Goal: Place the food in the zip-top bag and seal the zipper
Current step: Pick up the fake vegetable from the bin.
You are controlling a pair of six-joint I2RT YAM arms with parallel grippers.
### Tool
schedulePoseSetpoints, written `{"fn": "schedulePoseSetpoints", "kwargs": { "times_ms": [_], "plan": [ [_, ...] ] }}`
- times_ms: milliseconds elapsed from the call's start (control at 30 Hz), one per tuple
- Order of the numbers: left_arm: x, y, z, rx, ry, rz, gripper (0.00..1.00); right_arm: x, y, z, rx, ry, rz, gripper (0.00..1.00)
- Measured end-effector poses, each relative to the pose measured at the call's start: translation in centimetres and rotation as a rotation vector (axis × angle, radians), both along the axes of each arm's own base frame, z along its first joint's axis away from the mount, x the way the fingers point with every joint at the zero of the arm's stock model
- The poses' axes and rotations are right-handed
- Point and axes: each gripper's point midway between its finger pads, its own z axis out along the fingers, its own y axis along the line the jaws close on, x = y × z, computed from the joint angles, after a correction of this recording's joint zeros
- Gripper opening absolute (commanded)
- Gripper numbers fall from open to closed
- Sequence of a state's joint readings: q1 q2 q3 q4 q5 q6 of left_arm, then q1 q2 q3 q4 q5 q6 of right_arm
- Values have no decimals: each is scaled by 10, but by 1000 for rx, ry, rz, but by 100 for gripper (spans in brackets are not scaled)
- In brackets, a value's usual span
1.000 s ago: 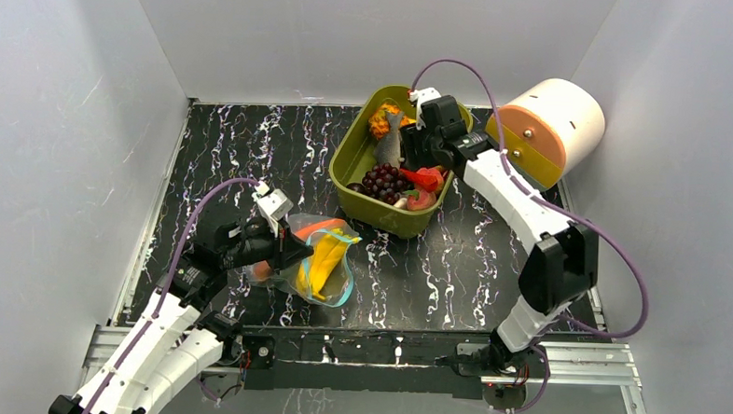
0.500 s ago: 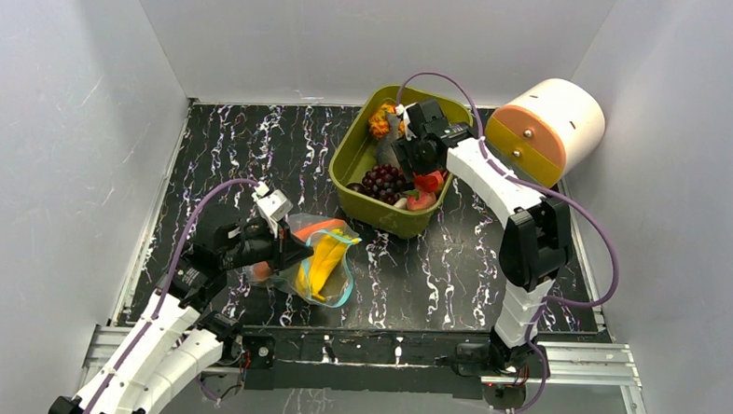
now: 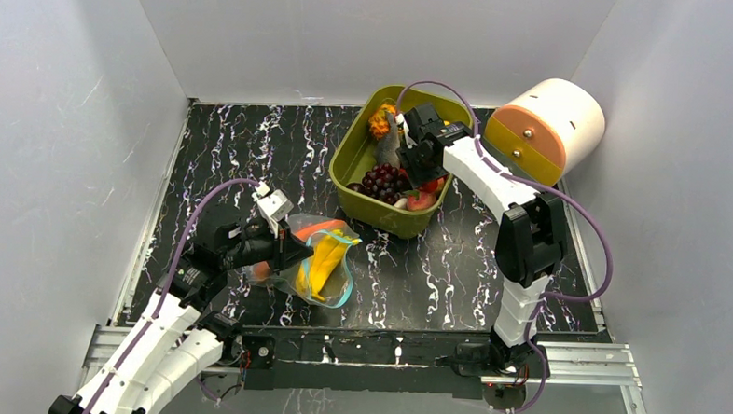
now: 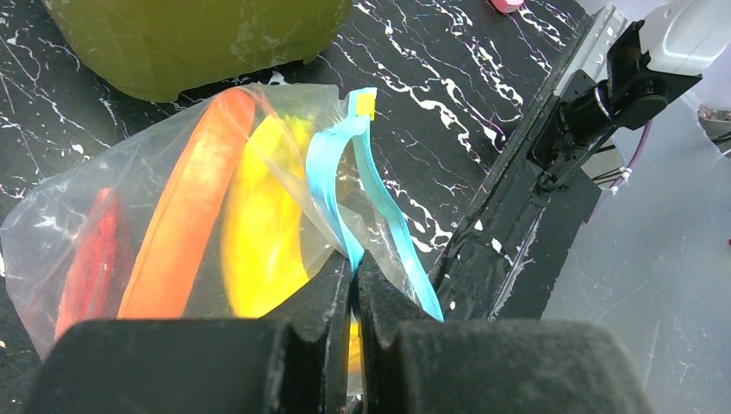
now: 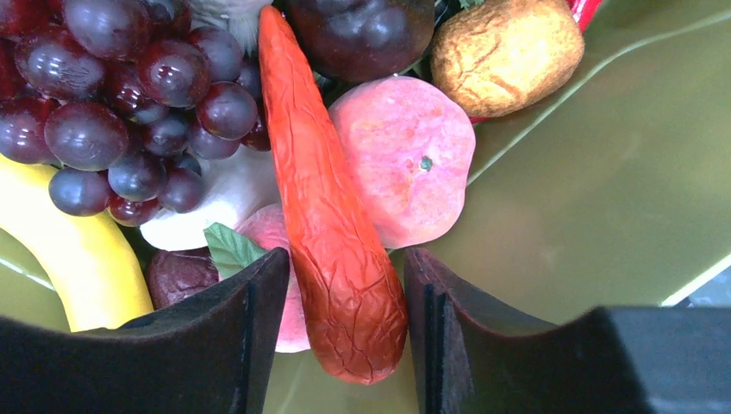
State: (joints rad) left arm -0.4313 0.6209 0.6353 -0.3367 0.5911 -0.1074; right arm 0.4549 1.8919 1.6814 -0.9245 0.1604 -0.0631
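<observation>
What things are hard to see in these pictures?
Right wrist view: the grapes run off the top and left edges; whether the right gripper touches the long red food is unclear.
Left wrist view: the left gripper hides the near end of the bag; the red piece inside is blurred by plastic.
Top view: the right arm covers some food in the tub.
</observation>
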Motion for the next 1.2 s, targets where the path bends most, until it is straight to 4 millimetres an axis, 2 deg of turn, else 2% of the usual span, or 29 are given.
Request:
{"fn": "schedulePoseSetpoints", "kwargs": {
  "times_ms": [200, 400, 500, 767, 1000, 1200],
  "plan": [
    [0, 0, 0, 0, 0, 0, 2, -2, 1, -1, 11, 12, 2, 30],
    [0, 0, 0, 0, 0, 0, 3, -4, 3, 6, 35, 1, 1, 26],
    [0, 0, 0, 0, 0, 0, 3, -5, 5, 20, 63, -29, 1, 24],
    [1, 0, -1, 4, 3, -1, 3, -14, 9, 77, 179, -146, -20, 20],
    [1, 0, -2, 4, 4, -1, 3, -43, 9, 104, 284, -176, -43, 19],
    [1, 0, -2, 5, 7, -1, 3, -90, 10, 138, 419, -218, 10, 18]
  ]
}}
